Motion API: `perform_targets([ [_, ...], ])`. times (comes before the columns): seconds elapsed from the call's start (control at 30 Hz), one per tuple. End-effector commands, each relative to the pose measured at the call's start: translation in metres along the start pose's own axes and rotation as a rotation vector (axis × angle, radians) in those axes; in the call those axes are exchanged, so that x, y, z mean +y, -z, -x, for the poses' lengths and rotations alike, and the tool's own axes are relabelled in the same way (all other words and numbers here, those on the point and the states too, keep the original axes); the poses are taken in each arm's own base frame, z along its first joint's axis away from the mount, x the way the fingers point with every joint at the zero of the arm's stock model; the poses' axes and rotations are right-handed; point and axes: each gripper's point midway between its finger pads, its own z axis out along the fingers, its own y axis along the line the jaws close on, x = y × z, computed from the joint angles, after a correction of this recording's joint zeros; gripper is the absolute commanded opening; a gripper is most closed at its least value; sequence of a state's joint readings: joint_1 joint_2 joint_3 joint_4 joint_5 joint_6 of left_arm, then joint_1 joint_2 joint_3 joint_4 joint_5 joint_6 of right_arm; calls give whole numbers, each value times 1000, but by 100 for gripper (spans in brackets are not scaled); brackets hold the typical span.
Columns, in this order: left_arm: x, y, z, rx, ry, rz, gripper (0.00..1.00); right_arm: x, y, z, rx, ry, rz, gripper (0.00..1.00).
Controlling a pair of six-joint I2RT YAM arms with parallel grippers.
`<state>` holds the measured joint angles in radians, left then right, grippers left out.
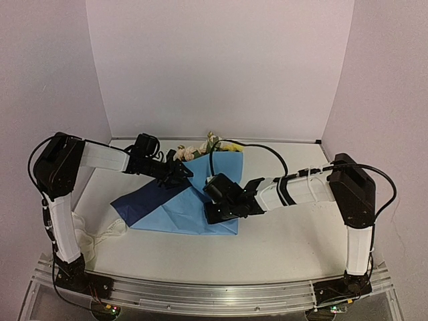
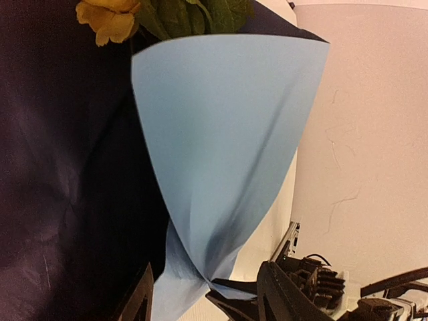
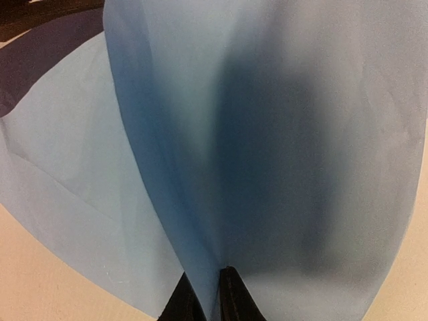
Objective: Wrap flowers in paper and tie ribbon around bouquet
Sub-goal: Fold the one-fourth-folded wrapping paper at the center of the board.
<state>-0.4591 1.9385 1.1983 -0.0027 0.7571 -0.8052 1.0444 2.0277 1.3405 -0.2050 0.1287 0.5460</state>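
The flowers (image 1: 200, 148) lie at the back of the table, and a yellow bloom (image 2: 110, 17) and green leaves show at the top of the left wrist view. The light-blue paper (image 1: 184, 204) is folded into a cone (image 2: 221, 147) over the stems, with its darker side (image 2: 60, 167) spread to the left. My left gripper (image 1: 179, 172) hovers by the cone's upper left. Its fingers (image 2: 287, 294) stand open, with loose paper between them. My right gripper (image 3: 207, 294) is shut on the paper's gathered fold near the cone's narrow end (image 1: 208, 198). The off-white ribbon (image 1: 110, 233) lies bunched at the front left.
White walls (image 1: 221, 67) close in the back and both sides of the table. The left arm's upright link (image 1: 63, 227) stands right beside the ribbon. A metal rail (image 1: 214, 294) runs along the near edge.
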Motion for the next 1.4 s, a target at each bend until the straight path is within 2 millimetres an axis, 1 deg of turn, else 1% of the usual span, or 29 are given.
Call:
perform_targets([
  [0.0,-20,-5,28,-51,-54,-56,49,9,3,6,-9,17,10,12],
  [0.1,-14,-11,33,-52,-41,-49,35,10,4,5,-5,23,12,12],
  [0.17,-11,-13,35,-59,-39,-39,25,10,5,4,-3,26,16,15],
  [0.27,-8,-14,37,-65,-41,-24,11,13,11,4,2,21,40,26],
  [0.3,-8,-14,38,-65,-43,-19,8,16,15,5,4,15,56,30],
  [0.37,-8,-14,39,-68,-49,-16,1,21,23,5,13,-4,93,45],
  [0.5,-12,-13,41,-74,-73,-18,0,30,43,2,52,-59,191,66],
  [0.57,-11,-12,41,-72,-79,-13,0,31,51,2,65,-95,228,73],
  [0.6,-11,-13,42,-72,-80,-13,0,31,53,1,67,-107,239,75],
  [0.67,-10,-14,41,-64,-81,-14,0,27,56,2,68,-135,256,74],
  [0.73,-7,-15,40,-57,-75,-11,0,20,53,0,74,-151,250,69],
  [0.83,-3,-17,38,-49,-68,-7,0,8,46,-5,88,-170,234,55],
  [0.9,-1,-18,37,-46,-66,-6,0,1,37,-9,97,-168,213,47],
  [1.0,0,-19,37,-44,-64,-5,0,0,24,-14,114,-151,195,39],
  [1.23,5,-20,38,-52,-55,12,0,-7,-1,-23,133,-143,140,35],
  [1.37,2,-17,42,-71,-52,19,5,-15,-7,-30,145,-152,101,35],
])
